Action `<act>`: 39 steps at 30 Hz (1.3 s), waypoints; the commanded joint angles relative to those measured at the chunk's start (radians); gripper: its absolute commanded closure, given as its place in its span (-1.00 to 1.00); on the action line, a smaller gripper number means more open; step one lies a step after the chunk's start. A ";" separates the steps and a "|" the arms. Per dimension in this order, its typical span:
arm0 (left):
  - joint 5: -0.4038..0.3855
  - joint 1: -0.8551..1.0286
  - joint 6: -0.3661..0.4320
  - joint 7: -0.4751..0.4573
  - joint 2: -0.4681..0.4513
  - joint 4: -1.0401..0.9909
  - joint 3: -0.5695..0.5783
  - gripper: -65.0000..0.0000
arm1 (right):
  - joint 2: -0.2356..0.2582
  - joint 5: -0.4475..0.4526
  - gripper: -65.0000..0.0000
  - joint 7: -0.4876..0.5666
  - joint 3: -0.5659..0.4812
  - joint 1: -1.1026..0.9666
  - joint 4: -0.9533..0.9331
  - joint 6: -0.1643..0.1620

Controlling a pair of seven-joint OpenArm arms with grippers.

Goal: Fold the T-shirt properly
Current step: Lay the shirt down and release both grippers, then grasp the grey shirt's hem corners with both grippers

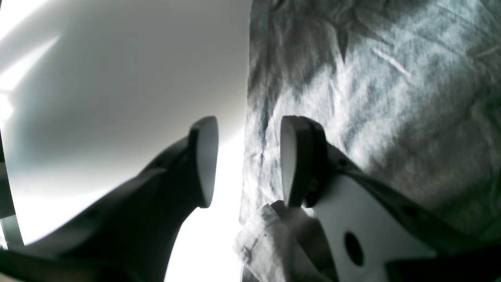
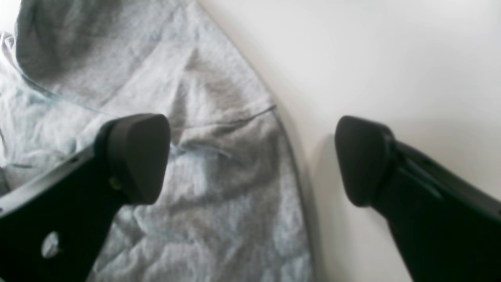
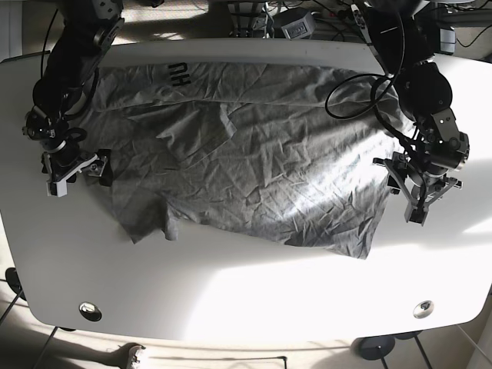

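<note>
A crumpled grey T-shirt [image 3: 246, 161] lies spread flat across the white table [image 3: 231, 292], with black lettering near its back left. My left gripper [image 3: 419, 196] is open at the shirt's right edge. In the left wrist view the gripper [image 1: 248, 160] straddles that edge: one finger [image 1: 205, 160] is over bare table, the other over the cloth [image 1: 391, 98]. A small pale fold or label [image 1: 266, 243] lies below it. My right gripper [image 3: 77, 175] is open at the shirt's left edge. In the right wrist view it [image 2: 250, 156] is open wide over the hem [image 2: 219, 196].
Cables and equipment [image 3: 300, 19] crowd the table's back edge. Two round fittings [image 3: 90, 310] [image 3: 423, 309] sit near the front corners. Bare white table [image 2: 391, 58] lies outside both shirt edges and along the front.
</note>
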 commanded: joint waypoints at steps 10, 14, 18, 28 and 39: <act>-0.007 -0.142 0.047 -0.091 -0.008 -0.147 -0.070 0.26 | -0.036 -0.004 0.66 -0.028 -0.001 -0.009 0.051 0.009; -0.008 -0.240 0.163 -0.092 -0.022 -0.304 -0.085 0.25 | -0.036 -0.004 0.92 -0.028 -0.027 -0.009 0.051 0.009; -0.011 -0.334 0.179 -0.154 -0.067 -0.511 -0.087 -0.40 | -0.036 -0.003 0.94 -0.026 -0.075 -0.011 0.055 0.009; -0.094 -0.378 0.173 -0.389 -0.094 -0.937 -0.085 -0.65 | -0.038 -0.001 0.94 -0.023 -0.077 -0.009 0.055 0.009; -0.329 -0.378 0.116 -0.390 -0.090 -1.069 0.153 -0.65 | -0.062 -0.001 0.94 -0.022 -0.072 -0.008 0.055 0.009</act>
